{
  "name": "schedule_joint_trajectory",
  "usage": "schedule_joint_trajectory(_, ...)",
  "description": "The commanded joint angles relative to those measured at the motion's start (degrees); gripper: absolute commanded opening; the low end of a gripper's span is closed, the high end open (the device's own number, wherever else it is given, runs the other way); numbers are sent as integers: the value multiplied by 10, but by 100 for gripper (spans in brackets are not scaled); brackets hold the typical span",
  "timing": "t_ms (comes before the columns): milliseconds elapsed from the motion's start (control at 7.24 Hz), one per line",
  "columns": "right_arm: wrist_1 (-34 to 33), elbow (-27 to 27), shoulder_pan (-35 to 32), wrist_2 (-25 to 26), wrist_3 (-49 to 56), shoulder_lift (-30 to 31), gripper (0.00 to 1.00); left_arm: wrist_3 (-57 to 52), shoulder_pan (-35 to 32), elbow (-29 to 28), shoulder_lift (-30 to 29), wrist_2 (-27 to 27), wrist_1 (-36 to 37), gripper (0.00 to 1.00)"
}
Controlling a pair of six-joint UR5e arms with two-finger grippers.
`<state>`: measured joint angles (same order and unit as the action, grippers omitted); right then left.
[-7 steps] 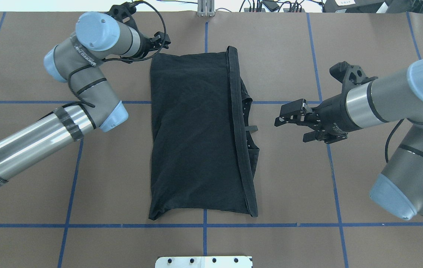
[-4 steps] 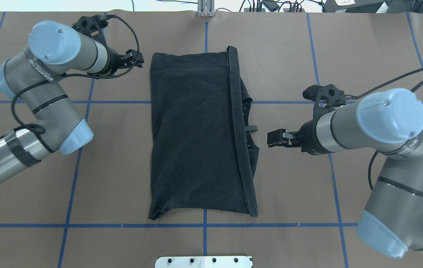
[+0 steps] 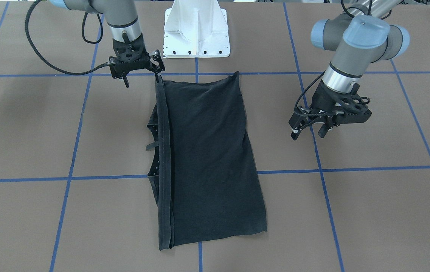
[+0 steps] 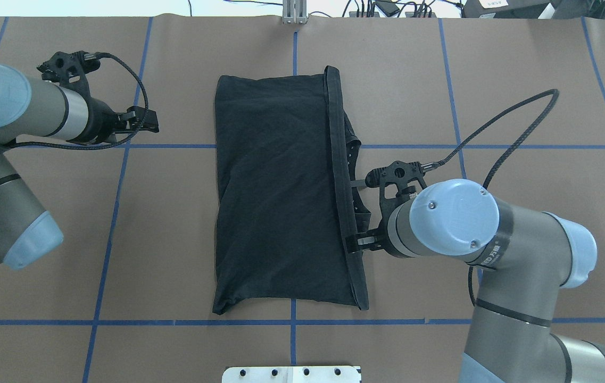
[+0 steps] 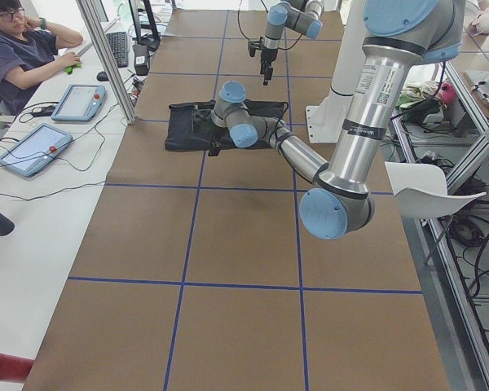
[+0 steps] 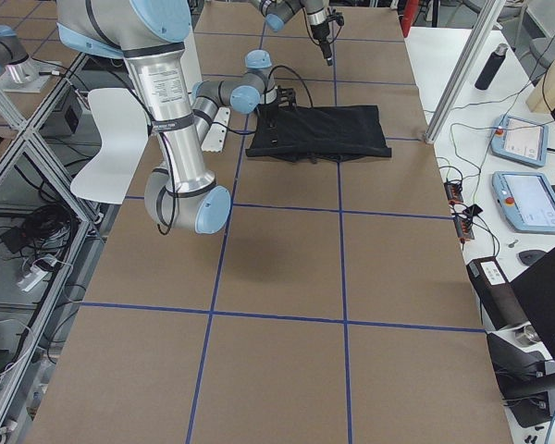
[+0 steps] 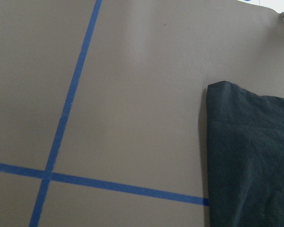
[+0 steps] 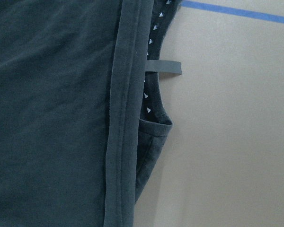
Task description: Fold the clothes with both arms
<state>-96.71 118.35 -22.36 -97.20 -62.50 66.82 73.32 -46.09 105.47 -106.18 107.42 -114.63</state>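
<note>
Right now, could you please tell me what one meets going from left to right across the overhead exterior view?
left gripper → black T-shirt → right gripper, at the shirt's right edge → right arm's light-blue joint cap

Your robot's left arm [image 4: 20, 114] comes in from the side. The left wrist [image 4: 76, 117] points steeply down, with a slight slant toward the middle of the table. The left gripper [image 3: 308, 135] tips down at a slant, and you can see its two fingers [image 3: 294, 133] spread apart. The right arm [image 4: 499, 244] bends at the elbow and reaches in. The right wrist [image 3: 124, 28] is turned straight down. The right gripper [image 3: 142, 81] hangs under it and points down, with its fingers spread wide too. The two grippers are well apart from each other.
</note>
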Motion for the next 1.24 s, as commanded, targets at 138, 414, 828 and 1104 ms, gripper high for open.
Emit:
schedule_joint_trajectory(138, -5, -94, 15, 7, 37, -63, 100, -8, 0, 11, 33, 3, -7, 100)
schedule_joint_trajectory(414, -3, -136, 20, 5, 40, -85, 100, -10, 2, 6, 33, 2, -8, 100)
schedule_joint_trajectory(828, -7, -145, 27, 0, 40, -85, 100, -9, 4, 6, 30, 2, -7, 100)
schedule_joint_trajectory(1104, -8, -159, 28, -16, 37, -84, 100, -10, 4, 5, 28, 2, -8, 100)
